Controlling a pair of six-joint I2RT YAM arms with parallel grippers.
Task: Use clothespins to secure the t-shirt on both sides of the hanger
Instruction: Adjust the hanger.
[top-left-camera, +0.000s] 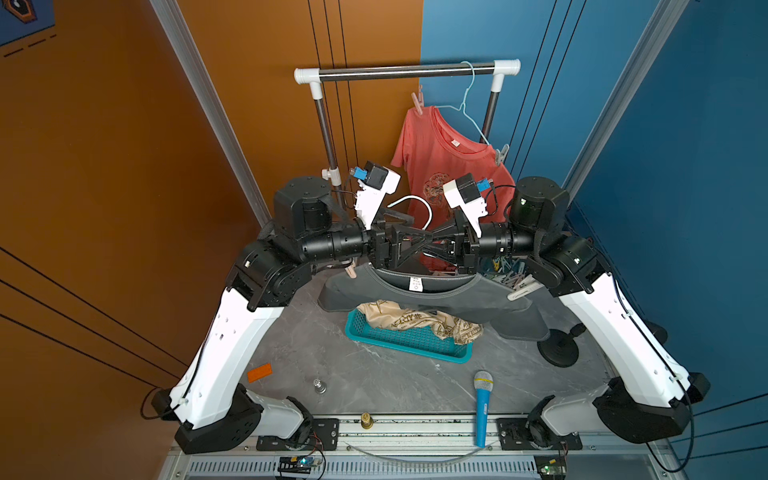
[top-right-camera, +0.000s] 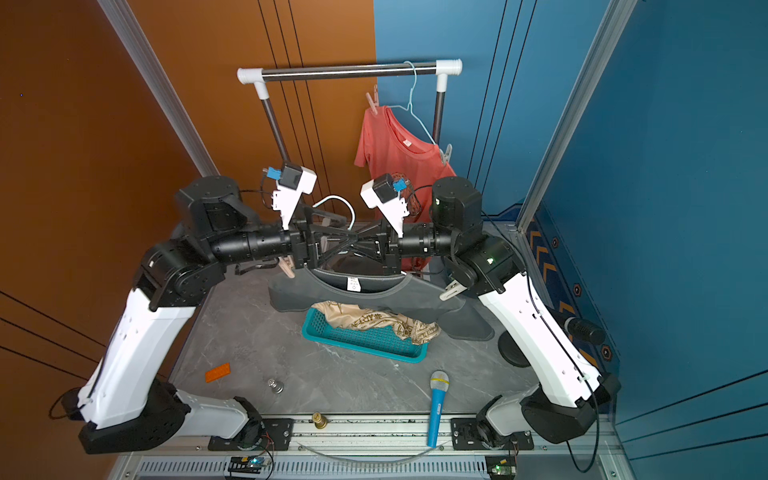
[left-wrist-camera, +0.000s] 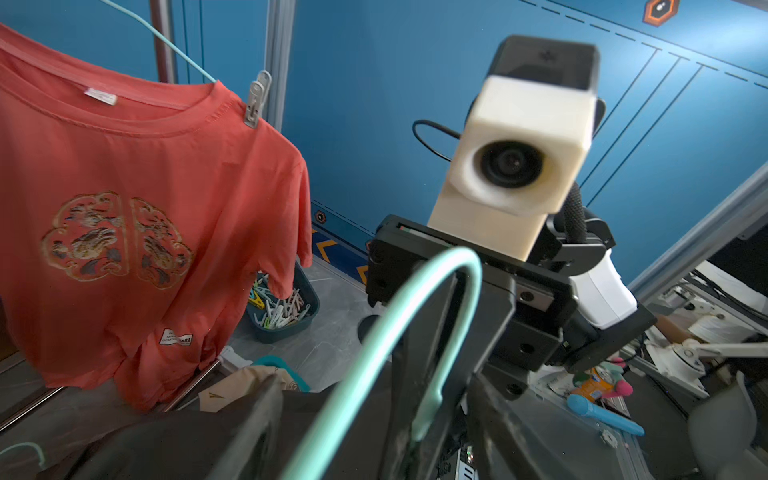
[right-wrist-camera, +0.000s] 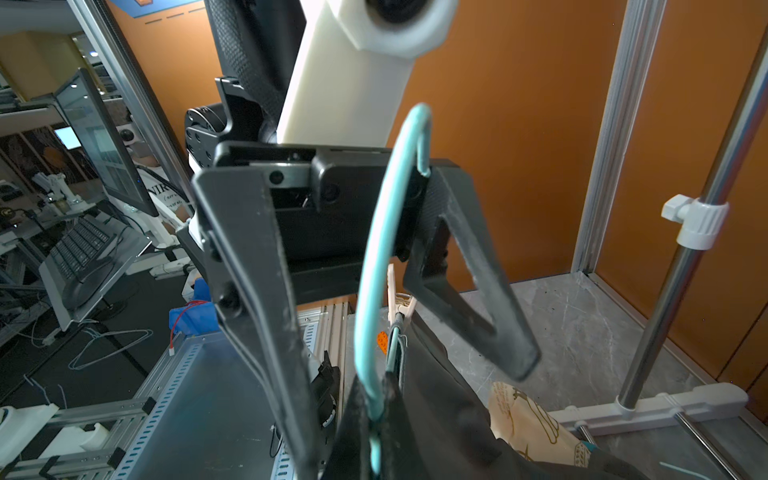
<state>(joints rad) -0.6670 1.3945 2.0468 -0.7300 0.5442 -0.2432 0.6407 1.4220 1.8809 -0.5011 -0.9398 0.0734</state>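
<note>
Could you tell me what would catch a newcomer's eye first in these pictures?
At centre, mid-air, the right gripper is shut on a teal hanger carrying a grey t-shirt, the open left gripper facing it. Behind, a red t-shirt hangs on the rack, a clothespin on each shoulder.

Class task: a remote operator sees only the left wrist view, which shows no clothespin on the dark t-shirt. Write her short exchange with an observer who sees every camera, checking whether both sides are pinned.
Operator: I can't see any clip on the dark shirt. Is anything pinned on the robot's left side?
Observer: Yes. In both top views a peach clothespin grips the dark t-shirt at that end of the hanger.
Operator: And the end on the robot's right?
Observer: A white clothespin sits at that shoulder's edge, jutting out past the fabric.
</note>
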